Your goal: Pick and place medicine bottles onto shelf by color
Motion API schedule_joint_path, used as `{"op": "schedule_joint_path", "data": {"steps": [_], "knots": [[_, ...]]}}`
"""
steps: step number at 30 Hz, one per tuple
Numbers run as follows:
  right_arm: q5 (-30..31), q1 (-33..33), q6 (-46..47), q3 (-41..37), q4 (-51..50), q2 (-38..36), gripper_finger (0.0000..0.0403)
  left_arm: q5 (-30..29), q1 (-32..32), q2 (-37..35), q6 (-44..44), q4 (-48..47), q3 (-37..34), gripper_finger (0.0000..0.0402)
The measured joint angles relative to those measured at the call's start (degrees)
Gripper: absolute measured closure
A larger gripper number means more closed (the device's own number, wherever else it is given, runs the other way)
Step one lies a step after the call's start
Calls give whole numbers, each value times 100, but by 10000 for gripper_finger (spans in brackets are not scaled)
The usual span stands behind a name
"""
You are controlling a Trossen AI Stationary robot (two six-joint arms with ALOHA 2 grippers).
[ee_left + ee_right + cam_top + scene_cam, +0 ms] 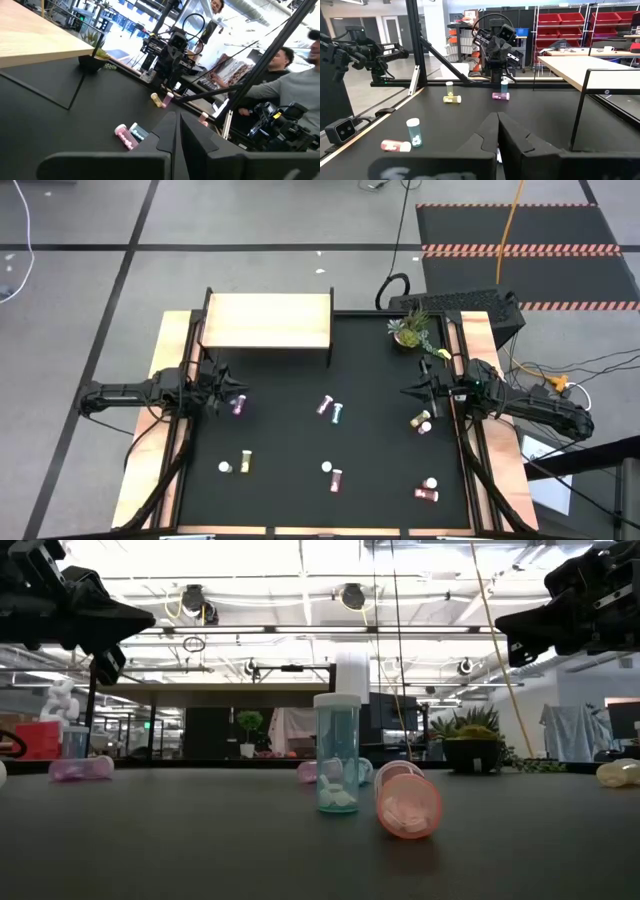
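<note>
both arms wait at the table's sides, bottles scattered on the black mat, nothing held

left gripper (240, 387) hangs at the left edge with its fingers pressed together and empty, a pink bottle (239, 406) lying just beside its tip. the shelf (268, 321) stands at the far left of the mat, its top bare. nearer the front lie a yellow bottle (245, 462) and a white-capped one (225, 467). mid-table a pink and a teal bottle (338, 413) lie side by side, with a teal bottle (326, 468) upright and a red one (336, 480) lying beside it toward the front. a small potted plant (412, 330) sits at the far right. right gripper (406, 391) hangs at the right edge, fingers pressed together, empty, near a yellow bottle (419, 419); a red bottle (428, 493) lies front right.
</note>
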Motion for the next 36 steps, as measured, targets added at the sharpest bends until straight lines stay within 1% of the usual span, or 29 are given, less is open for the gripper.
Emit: {"op": "schedule_joint_path", "data": {"steps": [23, 27, 29, 30, 33, 36], "knots": [[32, 1, -17, 0, -1, 1, 403, -1, 0, 0, 1, -2, 1, 376], [1118, -1, -484, 0, -16, 6, 403, 0, 0, -2, 2, -2, 0, 376], [1455, -1, -542, 0, -14, 6, 403, -3, 1, -2, 3, 0, 1, 376], [1541, -1, -550, 0, -16, 6, 403, -72, 2, 0, 48, 4, 2, 376], [1590, -1, -524, 0, -10, 6, 403, -753, 41, -2, 361, 122, 0, 376], [1493, -1, -137, 0, 40, 8, 403, -1242, 39, 0, 359, 394, 2, 376]]}}
